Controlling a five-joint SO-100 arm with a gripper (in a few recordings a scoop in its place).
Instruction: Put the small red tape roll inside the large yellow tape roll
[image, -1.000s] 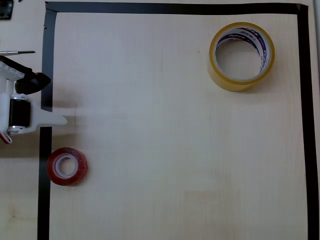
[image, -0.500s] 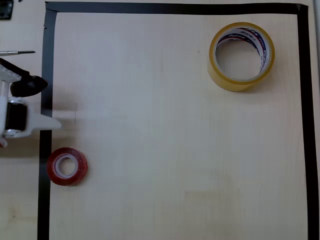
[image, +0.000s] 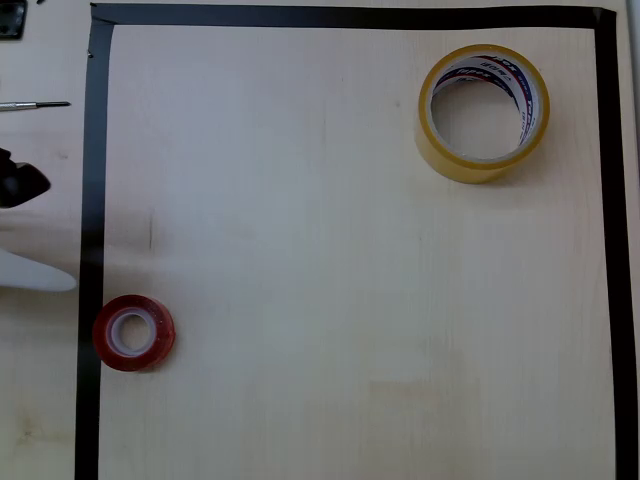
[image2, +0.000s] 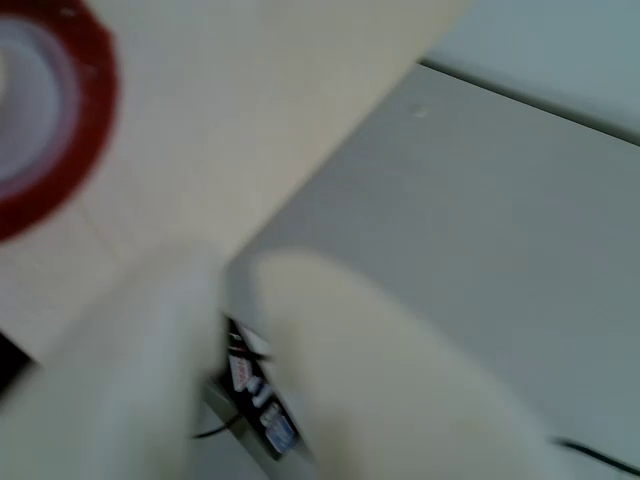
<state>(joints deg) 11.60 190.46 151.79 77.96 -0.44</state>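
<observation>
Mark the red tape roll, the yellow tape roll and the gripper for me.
small red tape roll (image: 133, 332), overhead view, on its red ring at the top edge.
large yellow tape roll (image: 470, 163), overhead view, on its yellow outer wall.
gripper (image: 22, 228), overhead view, midway between its dark and white fingertips, at the left edge.

No text can be read with certainty anywhere. In the overhead view, the large yellow tape roll (image: 483, 112) in the upper right of the frame carries red and blue printed marks around its white inner core, along the upper inside wall, but the lettering is too small to make out. In the wrist view, a small dark part (image2: 262, 400) at the lower centre bears red, white and blue marks, blurred beyond reading.
</observation>
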